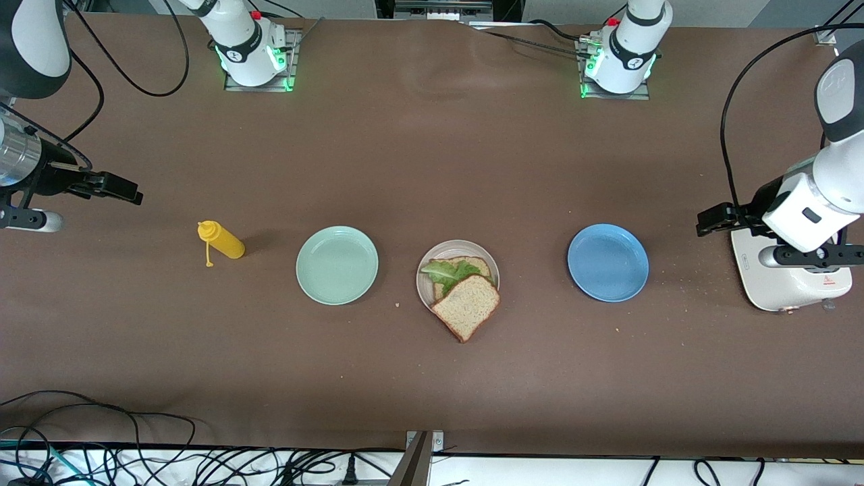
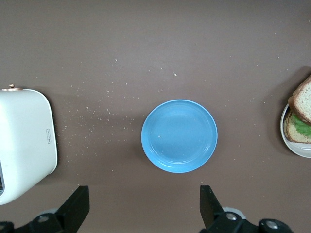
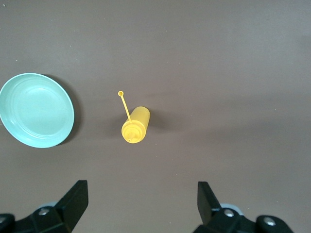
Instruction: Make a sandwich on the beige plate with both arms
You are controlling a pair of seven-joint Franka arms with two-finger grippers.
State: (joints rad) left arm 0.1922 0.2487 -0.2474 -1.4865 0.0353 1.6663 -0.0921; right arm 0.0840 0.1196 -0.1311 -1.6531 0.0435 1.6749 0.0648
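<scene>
Brown table (image 1: 432,148) surface — matte, evenly lit, crumb-speckled. Pale floor strip along the camera-side edge (black cables (image 1: 101,459) tangled there).

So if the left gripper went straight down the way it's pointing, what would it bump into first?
Probably the bare brown table right beside the blue plate. The left gripper hangs open, and the plate itself sits just ahead of its fingertips.

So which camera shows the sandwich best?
The front view: the whole sandwich sits on the beige plate, lettuce peeking out under the top slice, which overhangs the rim. The left wrist view catches only its edge. The right wrist view misses it entirely.
</scene>
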